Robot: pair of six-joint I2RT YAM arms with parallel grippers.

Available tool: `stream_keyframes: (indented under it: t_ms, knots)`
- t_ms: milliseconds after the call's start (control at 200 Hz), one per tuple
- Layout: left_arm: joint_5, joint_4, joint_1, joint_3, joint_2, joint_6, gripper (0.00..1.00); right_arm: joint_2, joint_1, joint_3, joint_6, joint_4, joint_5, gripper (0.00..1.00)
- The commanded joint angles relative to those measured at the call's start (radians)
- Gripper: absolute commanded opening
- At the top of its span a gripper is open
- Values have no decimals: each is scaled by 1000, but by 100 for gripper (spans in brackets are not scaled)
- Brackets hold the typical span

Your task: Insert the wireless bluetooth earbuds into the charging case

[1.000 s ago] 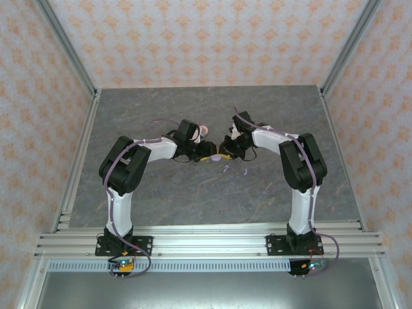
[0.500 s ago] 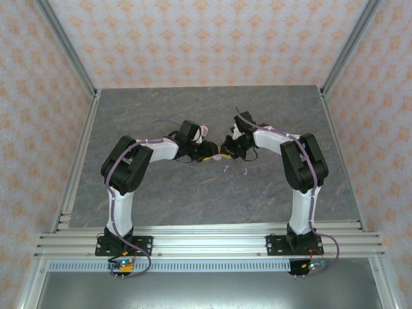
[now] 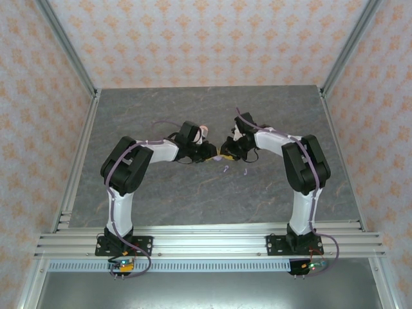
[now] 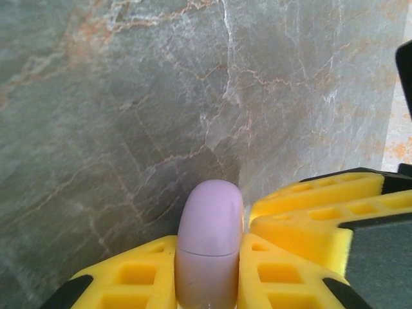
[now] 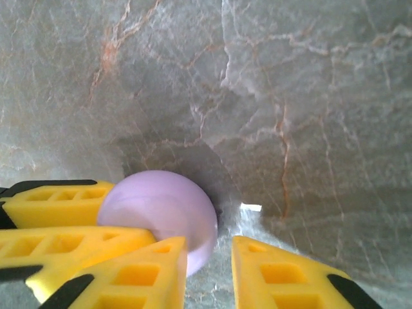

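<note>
Grips lilac case (image 4: 210, 212) w/ left gripper (image 4: 207, 248): both yellow fingers pressed flush on case's flanks, no gap, case stood on edge btwn them w/ rounded end poking out past the tips. Sets right gripper (image 5: 209, 248) at case's other side, jaws parted: case rim just beside one finger, strip of bare table (image 3: 161, 193) visible btwn rim and other finger, so no clamp from that side. Can't tell whether case lid is open or closed; faint seam line across body, nothing more.

Finds two lilac earbuds (image 3: 225, 169) lying on table just near-side of case, twd arm bases, a little apart from each other, touched by neither gripper. Spots pink item (image 3: 203, 131) on far side of case, by left wrist; too small to ID.

Expect case to be light, hard-shelled, glossy, domed, so apt to slip or rotate in a pinch. Best held across the flatter flanks, not on the dome. Expect earbuds to be v. light, rigid, tiny, curved, so apt to skid, roll or flick away if nipped off-centre. Prob. not fragile under gentle squeeze, but easy to lose. Take each by the stem w/ fingertips only, low over table, slow close. Line up stem w/ case socket before letting go; expect tight fit, little margin.
</note>
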Motion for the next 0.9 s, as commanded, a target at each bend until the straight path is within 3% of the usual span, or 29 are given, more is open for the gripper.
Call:
stream_keyframes:
  t_ms: [0,305,556,896]
  knots:
    - [-46,-2,13,-44,-92,35,21,-114,-17,-28,4,-11,12,30]
    - [-7,55,37,-134,-386,129,21,-377,-117,-81,-75,15,-112,39]
    - [79,73,38,-148,-589,205,21,-545,-125,-99,-149,101,-323,49]
    - [162,126,22,-165,-713,210,20,-657,-106,-92,-166,199,-483,57]
